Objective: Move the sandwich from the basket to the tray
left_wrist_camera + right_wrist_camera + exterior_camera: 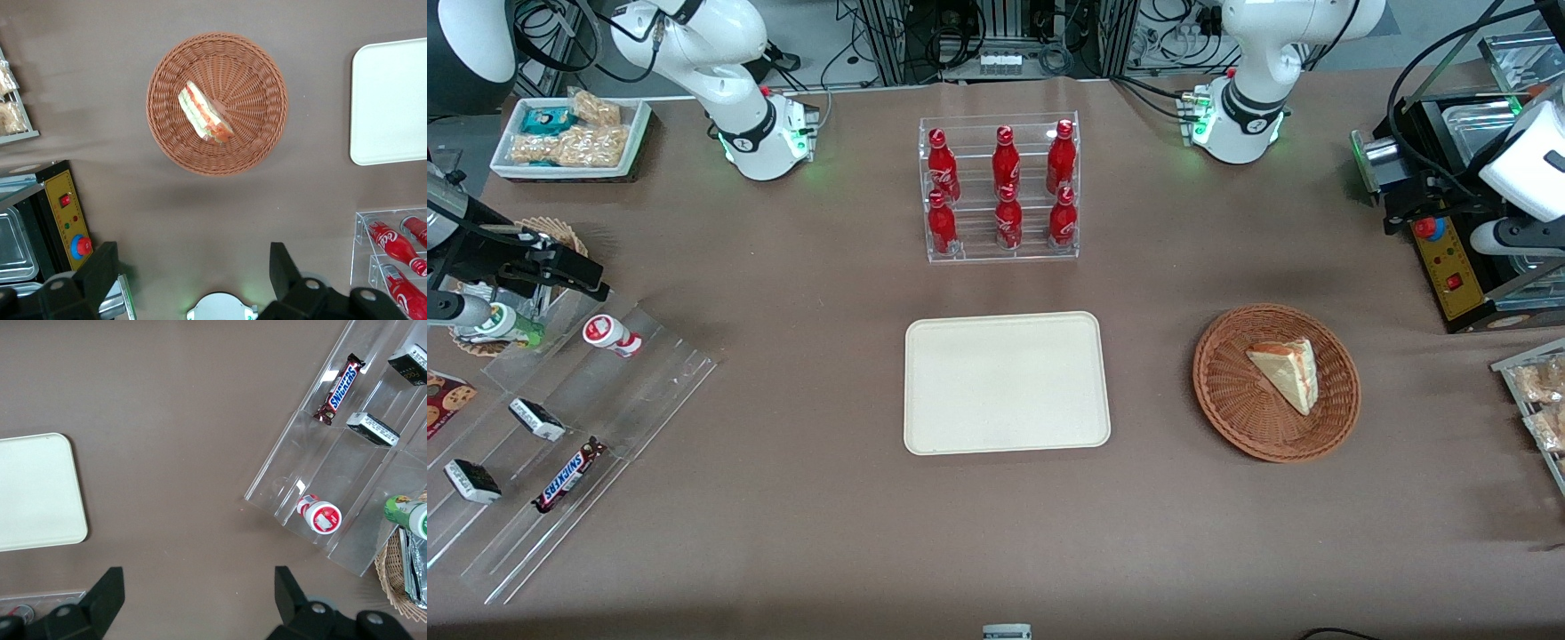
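The sandwich (1288, 373), a pale triangular wedge with red and green filling, lies in the round reddish-brown wicker basket (1227, 400). The cream-beige tray (1005, 382) lies flat beside the basket, toward the parked arm's end, with nothing on it. My left gripper (1396, 213) hangs high above the table at the working arm's end, farther from the front camera than the basket. In the left wrist view the gripper (193, 270) is open and empty, its fingers (100, 273) wide apart, with the sandwich (203, 113), basket (260, 133) and tray (390, 100) all below it.
A clear rack of red bottles (1000, 187) stands farther from the front camera than the tray. A black machine with a yellow panel (1449, 267) stands by the left gripper. A rack of packaged snacks (1538, 391) lies beside the basket. A clear stepped stand (560, 427) holds snacks at the parked arm's end.
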Tool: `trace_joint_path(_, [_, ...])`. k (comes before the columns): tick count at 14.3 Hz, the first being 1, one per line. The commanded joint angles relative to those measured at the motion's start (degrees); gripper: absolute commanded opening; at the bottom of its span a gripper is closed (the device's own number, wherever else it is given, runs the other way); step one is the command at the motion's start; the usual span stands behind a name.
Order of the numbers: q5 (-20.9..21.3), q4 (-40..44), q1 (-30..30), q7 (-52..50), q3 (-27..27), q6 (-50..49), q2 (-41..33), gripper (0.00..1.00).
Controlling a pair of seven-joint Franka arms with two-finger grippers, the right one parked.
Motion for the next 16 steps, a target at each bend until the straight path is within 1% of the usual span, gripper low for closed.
trace_joint_path(1, [-0.6,1.3,0.5,0.4,-0.5,-1.2,0.5,1.0])
trace_joint_path(7, [0.2,1.2,0.7,0.5,-0.5,-1.7,1.7,1.0])
trace_joint_path(9, [0.4,-0.4,0.7,0.4,-0.4,-0.9,3.2,1.0])
trace_joint_path(11, [0.4,-1.0,0.9,0.3,-0.3,0.5,6.6,1.0])
trace_joint_path(13, [0.7,-4.6,0.8,0.2,-0.2,4.8,8.9,1.0])
trace_joint_path(16, [0.7,-16.9,0.8,-0.4,-0.1,19.4,8.8,1.0])
